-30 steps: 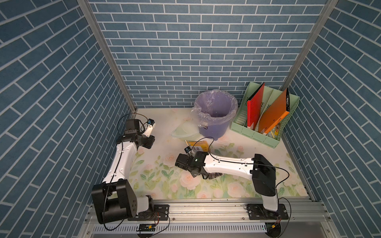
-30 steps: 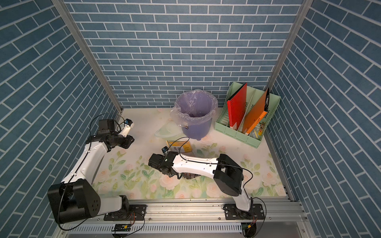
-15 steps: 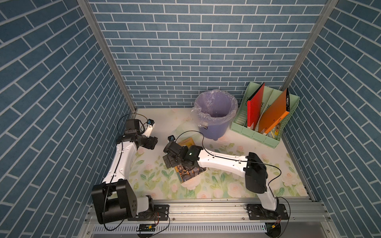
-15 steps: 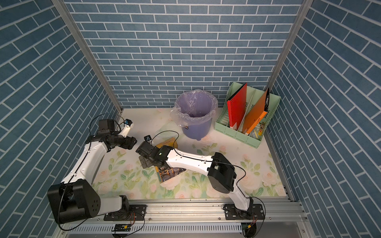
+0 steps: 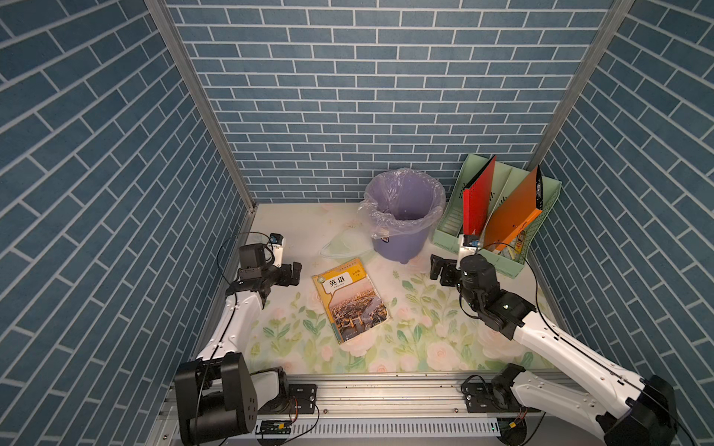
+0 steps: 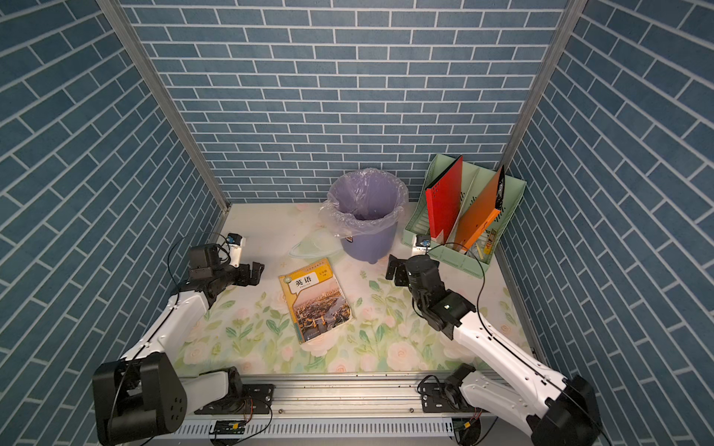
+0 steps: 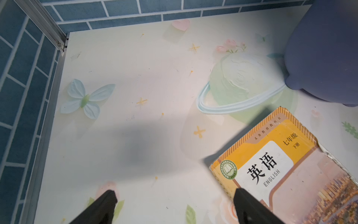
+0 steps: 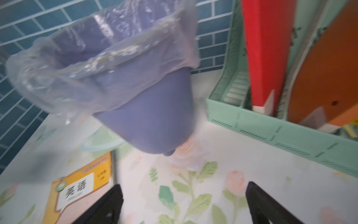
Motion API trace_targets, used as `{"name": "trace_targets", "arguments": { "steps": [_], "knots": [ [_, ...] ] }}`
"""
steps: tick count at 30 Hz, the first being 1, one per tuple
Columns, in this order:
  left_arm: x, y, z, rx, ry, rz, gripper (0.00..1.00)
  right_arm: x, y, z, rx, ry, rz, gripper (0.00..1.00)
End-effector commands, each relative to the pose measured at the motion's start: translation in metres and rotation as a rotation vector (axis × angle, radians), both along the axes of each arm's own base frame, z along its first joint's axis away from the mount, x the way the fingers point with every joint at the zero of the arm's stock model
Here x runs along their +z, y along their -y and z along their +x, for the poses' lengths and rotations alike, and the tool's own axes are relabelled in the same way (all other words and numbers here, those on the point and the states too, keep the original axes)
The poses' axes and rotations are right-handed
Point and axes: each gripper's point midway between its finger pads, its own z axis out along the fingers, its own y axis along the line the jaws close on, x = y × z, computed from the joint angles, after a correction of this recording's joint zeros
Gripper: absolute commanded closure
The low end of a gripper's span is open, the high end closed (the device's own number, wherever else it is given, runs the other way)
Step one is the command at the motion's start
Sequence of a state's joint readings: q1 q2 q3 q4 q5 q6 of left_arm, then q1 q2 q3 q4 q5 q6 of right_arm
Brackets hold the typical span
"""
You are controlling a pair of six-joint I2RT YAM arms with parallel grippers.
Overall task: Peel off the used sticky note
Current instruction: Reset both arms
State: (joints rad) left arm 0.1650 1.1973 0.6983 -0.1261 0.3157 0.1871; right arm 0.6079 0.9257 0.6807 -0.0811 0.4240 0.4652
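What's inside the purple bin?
The purple bin is lined with a clear plastic bag. The inside that shows looks bare. Its near inner wall is hidden behind the rim, so something small could lie there.

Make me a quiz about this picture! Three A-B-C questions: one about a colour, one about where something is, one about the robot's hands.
1. What colour is the bin? A) purple B) yellow C) red
2. Where is the book? A) inside the bin B) flat on the table C) held in the air
3. The left gripper and right gripper are: A) both open, empty B) both shut on the book C) holding the bin
Answers: 1 A, its walls are purple; 2 B, it lies cover up on the table; 3 A, wide empty gaps show between the jaws.
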Motion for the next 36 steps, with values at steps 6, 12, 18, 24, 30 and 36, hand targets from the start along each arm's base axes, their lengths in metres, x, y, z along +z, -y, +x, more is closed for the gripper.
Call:
{"name": "trace_targets", "arguments": {
  "steps": [6,12,18,24,30,36],
  "knots": [
    [0.023,0.001,0.016,0.075,0.425,-0.12,0.0,-0.013,0.142,0.006,-0.495,0.272,-0.112,0.0],
    [0.023,-0.003,0.004,0.12,0.608,-0.152,0.0,-0.053,0.177,0.003,-0.61,0.284,-0.167,0.01],
    [0.019,0.011,-0.012,0.081,0.716,-0.12,0.0,-0.064,0.18,0.004,-0.57,0.361,-0.225,0.01],
    [0.016,0.006,-0.02,0.17,0.746,-0.066,0.0,-0.072,0.153,0.02,-0.374,0.404,-0.286,0.01],
    [-0.005,-0.007,0.015,0.296,0.594,-0.01,0.0,-0.094,0.11,0.049,-0.104,0.35,-0.349,0.0],
    [-0.006,0.004,0.018,0.249,0.583,0.008,0.0,-0.102,0.122,0.066,-0.1,0.285,-0.29,0.01]
  ]
}}
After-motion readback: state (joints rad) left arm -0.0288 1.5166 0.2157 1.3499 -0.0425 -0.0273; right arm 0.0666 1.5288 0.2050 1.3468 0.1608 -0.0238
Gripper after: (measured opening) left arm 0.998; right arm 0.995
